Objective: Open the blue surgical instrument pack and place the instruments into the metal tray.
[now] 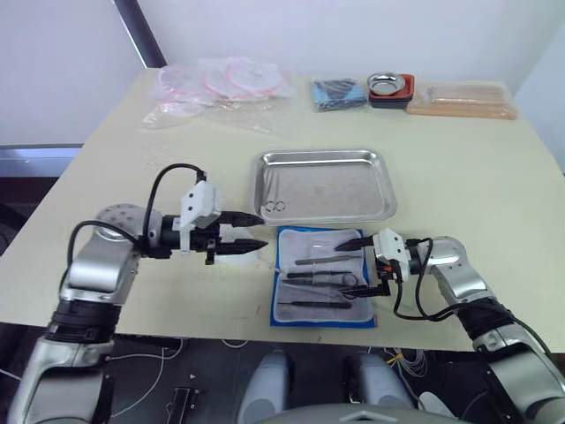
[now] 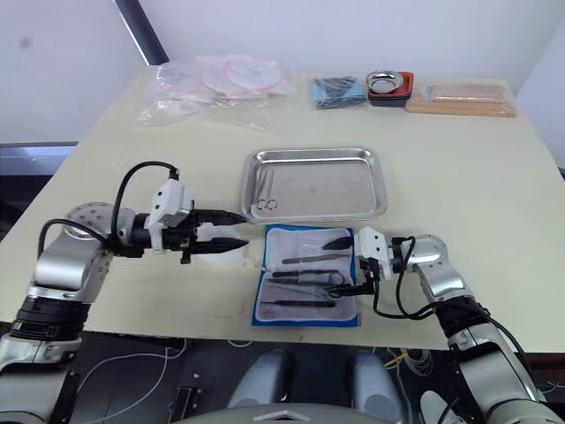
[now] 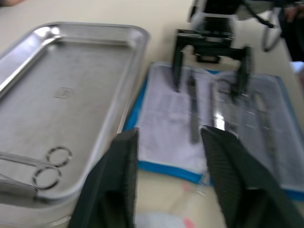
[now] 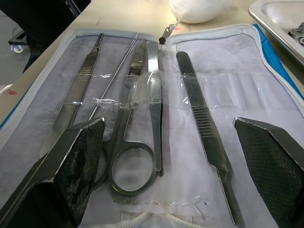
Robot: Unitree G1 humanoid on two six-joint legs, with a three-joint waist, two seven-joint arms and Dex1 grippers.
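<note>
The blue surgical instrument pack [image 1: 322, 278] lies open near the table's front edge, whitish lining up. Several instruments sit under its clear straps: tweezers [image 4: 202, 114], ring-handled scissors [image 4: 135, 156] and forceps [image 4: 76, 104]. Just behind it lies the metal tray [image 1: 335, 177], with one pair of scissors [image 1: 275, 205] at its front left corner. My right gripper [image 1: 362, 265] is open over the pack's right side, one finger on each side of the instruments, holding nothing. My left gripper [image 1: 252, 231] hovers open and empty to the left of the pack, pointing toward it.
At the back of the table are clear bags with pink rings [image 1: 216, 88], a smaller blue packet [image 1: 338, 94], a round steel bowl on a red base [image 1: 390, 87] and a pale orange box [image 1: 463, 99]. A white lump [image 4: 199, 9] lies beyond the pack's left end.
</note>
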